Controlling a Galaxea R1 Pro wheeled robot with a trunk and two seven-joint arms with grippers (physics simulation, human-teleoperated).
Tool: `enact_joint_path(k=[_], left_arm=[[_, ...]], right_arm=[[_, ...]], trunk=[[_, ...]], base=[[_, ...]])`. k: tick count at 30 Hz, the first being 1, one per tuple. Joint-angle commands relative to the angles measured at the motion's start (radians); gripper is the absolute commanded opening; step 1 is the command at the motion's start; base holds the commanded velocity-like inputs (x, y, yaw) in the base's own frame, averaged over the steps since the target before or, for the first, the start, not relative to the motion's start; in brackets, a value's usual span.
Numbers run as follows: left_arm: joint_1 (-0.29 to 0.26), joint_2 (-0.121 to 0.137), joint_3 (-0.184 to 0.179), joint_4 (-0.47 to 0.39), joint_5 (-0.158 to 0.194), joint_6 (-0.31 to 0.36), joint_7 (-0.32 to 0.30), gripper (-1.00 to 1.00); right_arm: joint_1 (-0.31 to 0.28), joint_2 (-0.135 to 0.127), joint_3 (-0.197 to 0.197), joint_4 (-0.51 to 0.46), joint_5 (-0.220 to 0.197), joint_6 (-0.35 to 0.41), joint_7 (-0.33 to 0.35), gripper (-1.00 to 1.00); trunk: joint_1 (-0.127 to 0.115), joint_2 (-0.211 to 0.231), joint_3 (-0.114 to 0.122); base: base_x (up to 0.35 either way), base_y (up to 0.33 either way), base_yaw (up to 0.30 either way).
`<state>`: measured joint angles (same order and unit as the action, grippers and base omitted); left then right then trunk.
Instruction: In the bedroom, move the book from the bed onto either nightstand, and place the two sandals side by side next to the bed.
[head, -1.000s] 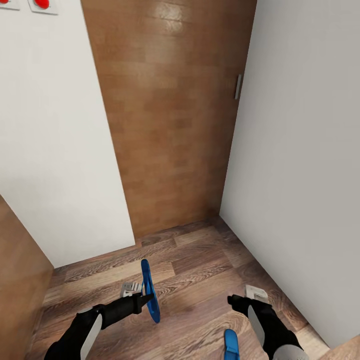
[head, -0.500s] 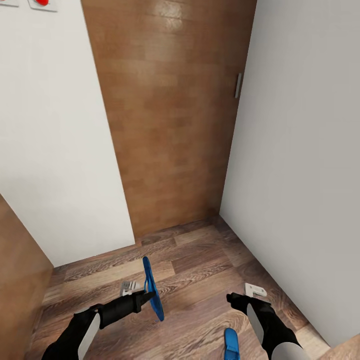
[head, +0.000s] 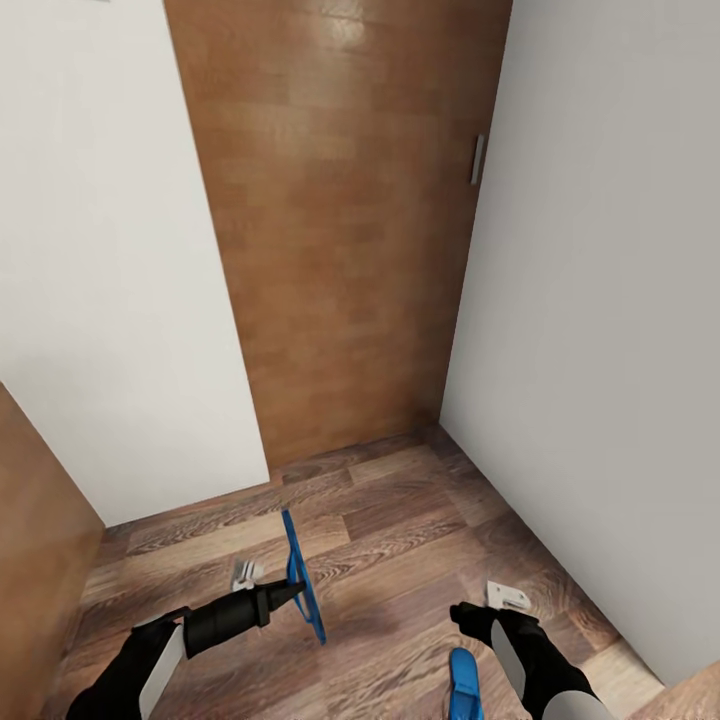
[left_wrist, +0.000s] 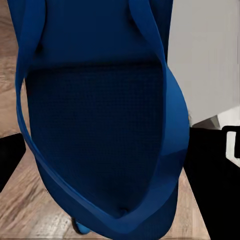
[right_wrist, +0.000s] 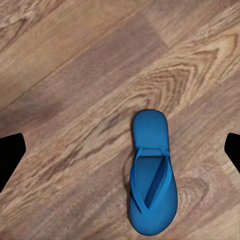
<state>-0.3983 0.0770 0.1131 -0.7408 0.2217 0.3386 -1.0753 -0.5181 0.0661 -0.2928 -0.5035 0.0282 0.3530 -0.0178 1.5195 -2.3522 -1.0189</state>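
Observation:
My left gripper (head: 296, 592) is shut on one blue sandal (head: 301, 577), which hangs edge-on above the wood floor. In the left wrist view this sandal (left_wrist: 100, 125) is very close, with its sole and thong straps between the dark fingers (left_wrist: 212, 170). The second blue sandal (head: 462, 688) lies flat on the floor by the picture's lower edge, just below my right gripper (head: 463, 611). In the right wrist view that sandal (right_wrist: 151, 175) lies strap side up beneath the open right gripper (right_wrist: 120, 150). The book, the bed and the nightstands are out of view.
A brown wooden door (head: 340, 220) with a small handle (head: 477, 160) stands straight ahead between white walls (head: 110, 280). A brown panel (head: 35, 520) is at the left. Two small white parts of my grippers show against the plank floor (head: 400, 520).
The whole head view has shifted a little, so the camera moved. Both arms sit slightly lower in the picture. The left gripper still holds the sandal.

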Motion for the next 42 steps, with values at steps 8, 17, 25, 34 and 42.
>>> enact_joint_path(k=[8,17,25,34,42], left_arm=[[-0.001,0.000,0.000,0.001,0.005,0.026,-0.065,-1.00],[-0.001,-0.002,-0.001,0.001,0.005,0.027,-0.065,-1.00],[-0.001,-0.003,-0.001,0.001,0.005,0.028,-0.064,-1.00],[-0.001,-0.003,-0.001,0.001,0.004,0.028,-0.066,-1.00],[-0.001,-0.002,0.000,0.001,0.005,0.028,-0.066,-1.00]], right_arm=[[0.000,0.002,-0.005,0.000,0.004,0.004,-0.001,1.00],[0.000,0.002,-0.007,0.014,0.004,0.003,-0.001,1.00],[0.000,0.002,-0.008,0.016,0.004,0.003,-0.001,1.00],[0.000,0.001,-0.008,0.016,0.004,0.003,0.000,1.00],[0.000,0.002,-0.007,0.016,0.004,0.003,0.000,1.00]], trunk=[[0.031,-0.057,-0.026],[0.065,-0.120,-0.054],[0.082,-0.149,-0.082],[0.086,-0.151,-0.117],[0.090,-0.153,-0.148]], base=[[0.000,0.000,0.000],[0.000,0.000,0.000],[0.000,0.000,0.000],[0.000,0.000,0.000],[0.000,0.000,0.000]])
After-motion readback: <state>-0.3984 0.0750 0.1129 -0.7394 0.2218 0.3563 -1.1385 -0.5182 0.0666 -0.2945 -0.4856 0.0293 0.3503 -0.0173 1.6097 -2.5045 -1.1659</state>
